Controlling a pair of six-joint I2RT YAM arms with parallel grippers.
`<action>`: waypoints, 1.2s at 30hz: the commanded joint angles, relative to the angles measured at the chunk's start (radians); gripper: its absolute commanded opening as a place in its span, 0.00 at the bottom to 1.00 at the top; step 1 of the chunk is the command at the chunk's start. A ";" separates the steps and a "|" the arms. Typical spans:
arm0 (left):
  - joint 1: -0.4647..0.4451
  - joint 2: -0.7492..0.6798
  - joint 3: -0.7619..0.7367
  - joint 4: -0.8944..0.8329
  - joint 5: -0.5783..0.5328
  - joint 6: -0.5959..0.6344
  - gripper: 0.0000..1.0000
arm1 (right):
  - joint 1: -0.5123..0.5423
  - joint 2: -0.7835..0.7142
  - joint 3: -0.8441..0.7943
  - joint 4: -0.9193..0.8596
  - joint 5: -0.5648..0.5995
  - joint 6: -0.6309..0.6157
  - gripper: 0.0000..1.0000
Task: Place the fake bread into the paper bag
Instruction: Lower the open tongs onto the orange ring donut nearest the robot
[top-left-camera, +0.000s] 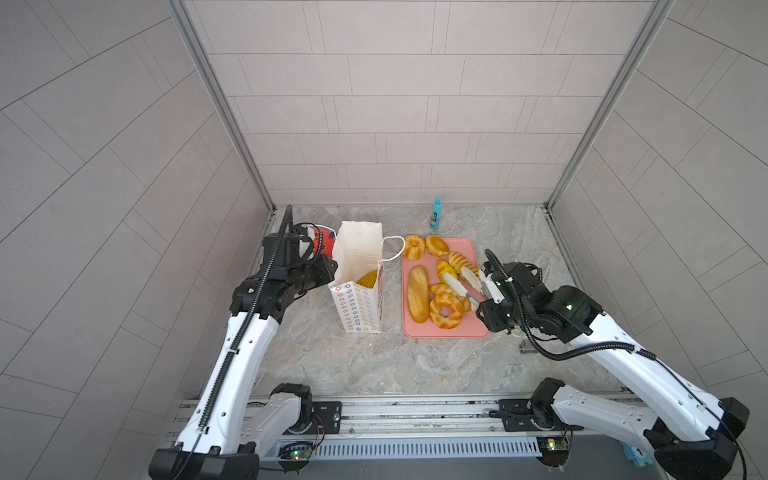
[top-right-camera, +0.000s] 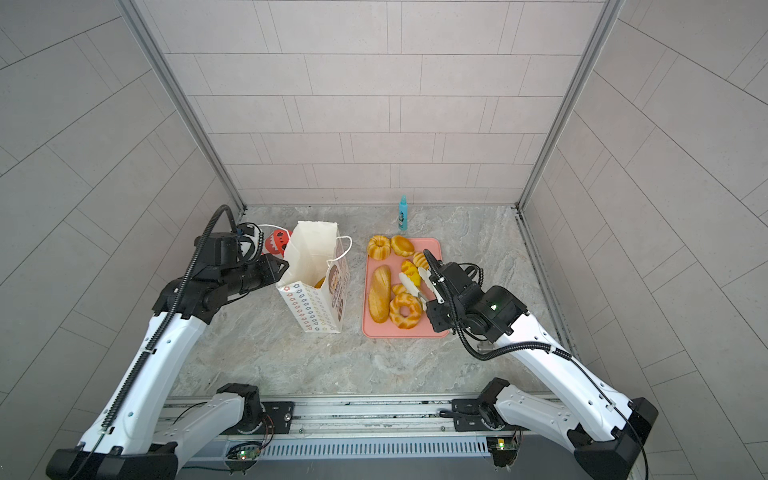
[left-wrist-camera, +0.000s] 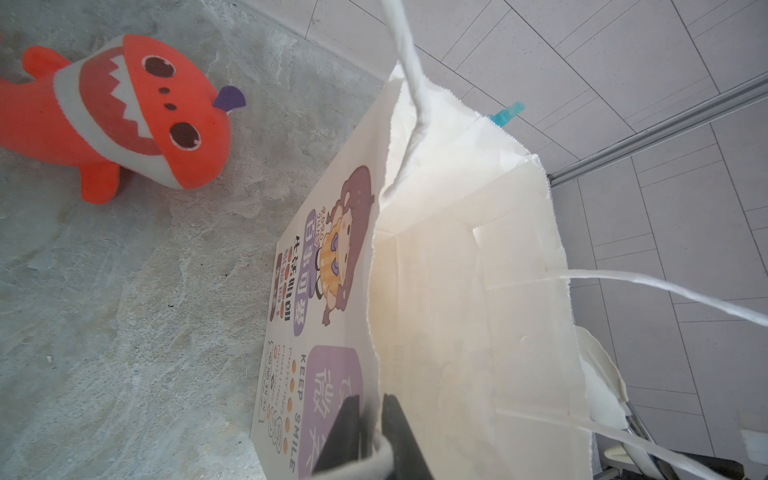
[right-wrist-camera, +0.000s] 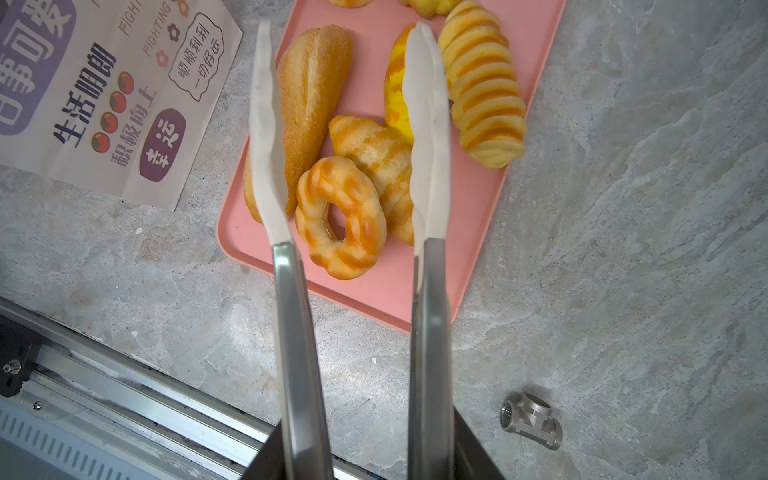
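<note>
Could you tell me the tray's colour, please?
The tray is pink, clearest in the right wrist view.

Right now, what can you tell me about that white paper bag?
The paper bag stands open on the marbled table, beside the pink tray without touching it. White paper, white cord handles, small coloured flowers on its side, a cartoon girl and printed text on its front. One yellow bread lies inside. The left hand straddles its rim.
</note>
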 joint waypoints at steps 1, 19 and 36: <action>0.005 -0.021 0.026 -0.010 0.007 0.007 0.16 | -0.002 -0.029 -0.004 -0.021 0.007 0.021 0.47; 0.005 -0.024 0.011 0.000 0.010 0.007 0.09 | -0.002 -0.113 -0.091 -0.113 -0.065 0.059 0.47; 0.005 -0.028 -0.009 0.011 0.010 0.004 0.09 | -0.002 -0.178 -0.248 -0.062 -0.185 0.156 0.49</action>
